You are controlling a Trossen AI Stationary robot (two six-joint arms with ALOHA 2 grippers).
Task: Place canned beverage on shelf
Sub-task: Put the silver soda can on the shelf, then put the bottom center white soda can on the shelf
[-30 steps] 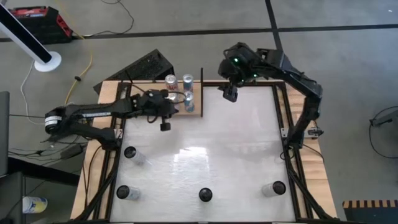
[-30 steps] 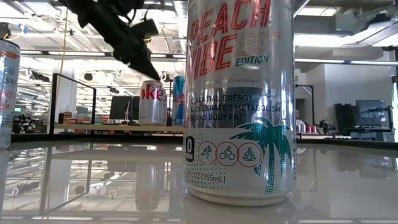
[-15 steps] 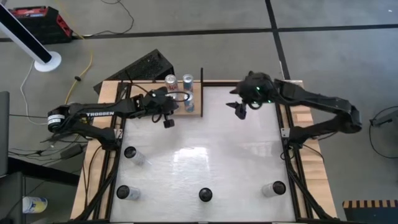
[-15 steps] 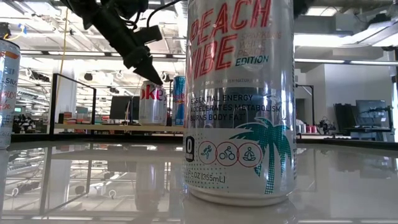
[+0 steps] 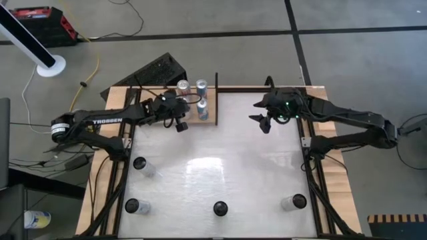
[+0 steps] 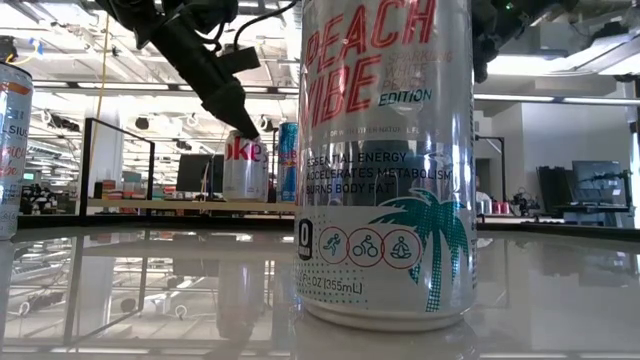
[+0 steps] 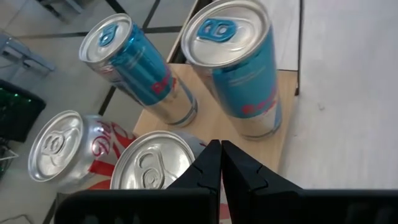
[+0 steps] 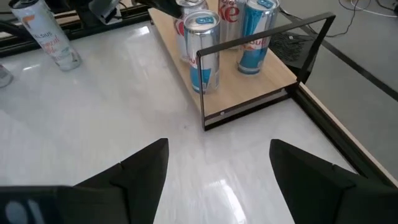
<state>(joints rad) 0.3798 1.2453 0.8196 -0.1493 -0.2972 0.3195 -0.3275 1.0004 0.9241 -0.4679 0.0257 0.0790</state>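
The shelf [image 5: 211, 117], a light-wood plank with thin black uprights, stands at the table's far left and carries several cans: two blue ones [image 7: 239, 68], a red-and-silver one [image 7: 68, 146] and a silver one [image 7: 158, 165]. My left gripper [image 5: 179, 126] is shut and hangs over the middle of the shelf's near part, its tips [image 7: 221, 165] just above the silver can; I see no touch. My right gripper [image 5: 261, 121] hangs open over the table's far right part, facing the shelf [image 8: 273, 78], with nothing between its fingers [image 8: 143, 171].
Several cans stand on the white tabletop along its left and near sides [image 5: 139, 163] [image 5: 132, 205] [image 5: 220, 209] [image 5: 293, 202]. One of them, a big silver can [image 6: 385, 160], fills the low view. The table's middle [image 5: 220, 153] is bare.
My right gripper has come down and swung toward the table's right and near side, its arm stretching out low; it has stayed open. My left gripper has stayed shut and turned a little toward the cans on the shelf.
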